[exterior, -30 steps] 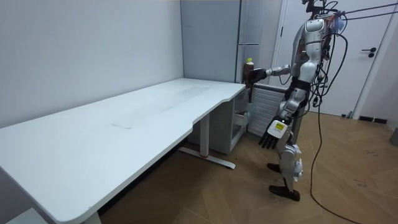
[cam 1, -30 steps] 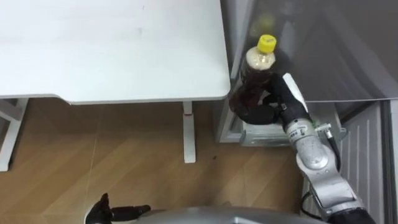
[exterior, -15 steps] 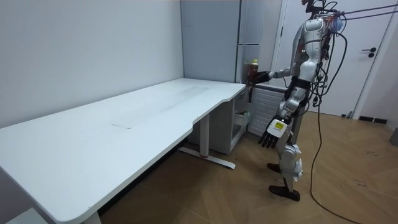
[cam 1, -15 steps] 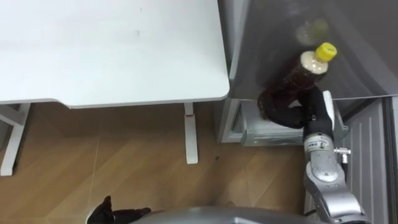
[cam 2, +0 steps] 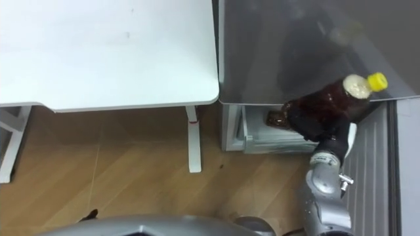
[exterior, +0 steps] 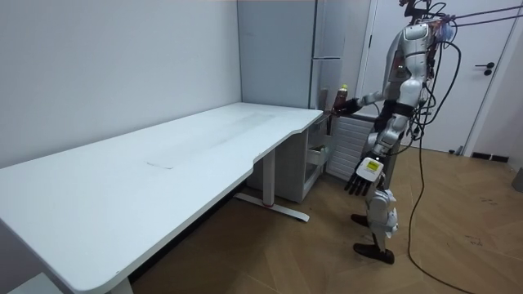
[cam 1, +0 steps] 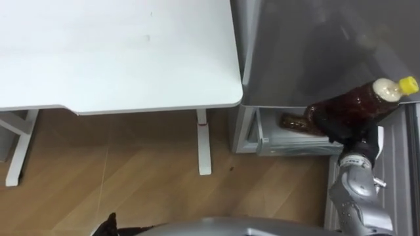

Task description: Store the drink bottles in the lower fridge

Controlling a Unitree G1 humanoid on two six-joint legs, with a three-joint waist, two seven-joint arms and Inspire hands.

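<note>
Right hand (cam 1: 341,133) clamped on tilted bottle (cam 1: 353,108) above open fridge drawer (cam 1: 282,145).
Tilt probably aimed it low; left hand (exterior: 362,174) hung slack, fingers straight.

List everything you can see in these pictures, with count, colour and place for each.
table: one, white, to the left of the fridge
fridge: one, grey, by the table's right end
drawer: one, pale, open at the fridge's foot
bottle: one, dark drink with yellow cap, tilted, held in front of the fridge
brown thing: one, lying in the drawer, perhaps another bottle
floor: brown wood, under the table and the robot
door: one, white, at the room view's right
right hand: black, fingers curled round the bottle
left hand: black, hanging at the robot's side, fingers straight
</note>
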